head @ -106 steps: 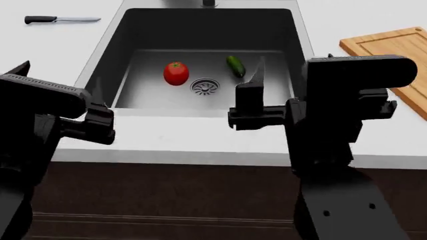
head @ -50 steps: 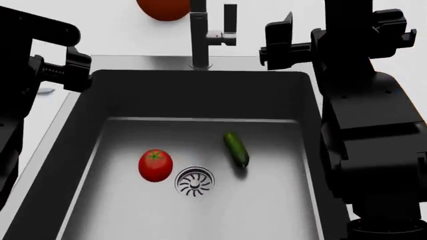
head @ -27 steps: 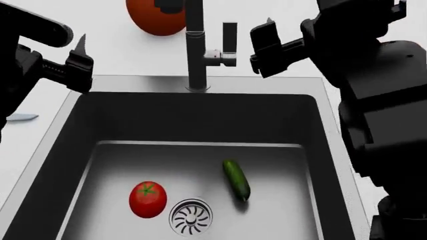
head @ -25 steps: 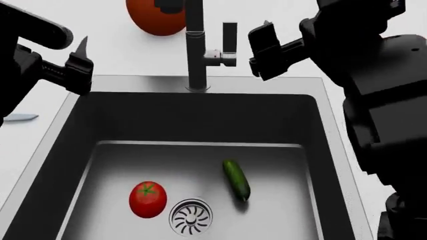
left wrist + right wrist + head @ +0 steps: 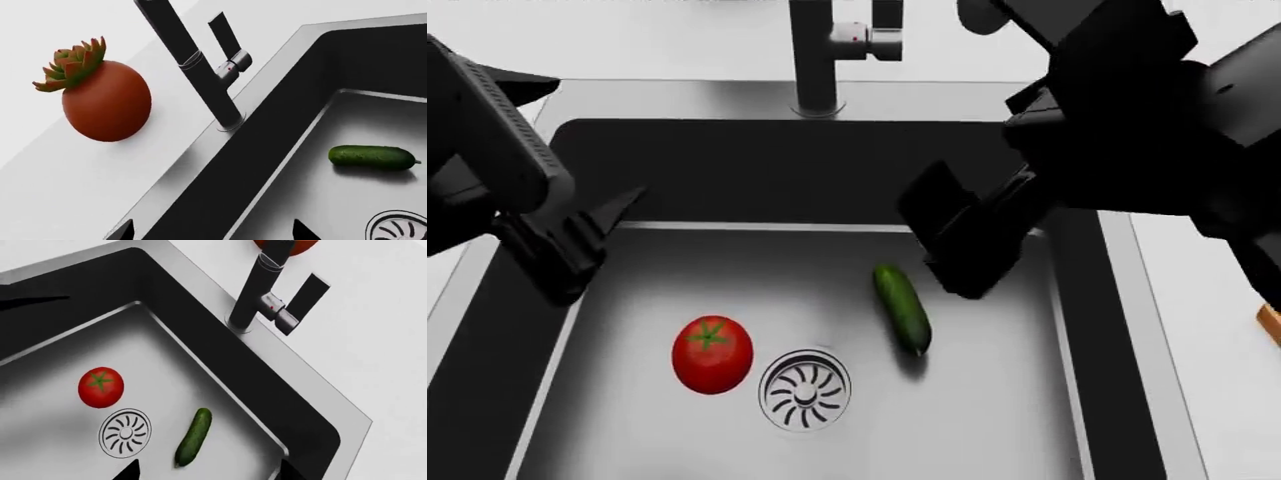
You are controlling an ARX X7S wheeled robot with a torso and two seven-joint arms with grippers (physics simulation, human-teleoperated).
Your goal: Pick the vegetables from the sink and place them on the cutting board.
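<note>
The red tomato [image 5: 711, 353] and the dark green cucumber [image 5: 902, 309] lie on the floor of the steel sink [image 5: 827, 160], on either side of the round drain [image 5: 805, 389]. My left gripper [image 5: 581, 250] is open and empty over the basin's left side, above and left of the tomato. My right gripper [image 5: 954, 240] is open and empty just above and right of the cucumber. The right wrist view shows the tomato [image 5: 101, 386] and cucumber [image 5: 193, 436] beyond its spread fingertips. The left wrist view shows only the cucumber [image 5: 370, 157]. Only an orange sliver at the right edge [image 5: 1270, 325], possibly the cutting board, shows.
The dark faucet [image 5: 814, 50] stands at the sink's back rim. A round red-orange pot with a succulent [image 5: 107, 100] sits on the white counter behind it. The sink's dark walls close in the basin on all sides.
Both grippers have come down from beside the faucet to over the basin, the right one close above the cucumber. The head view has shifted. Tomato and cucumber have not moved.
</note>
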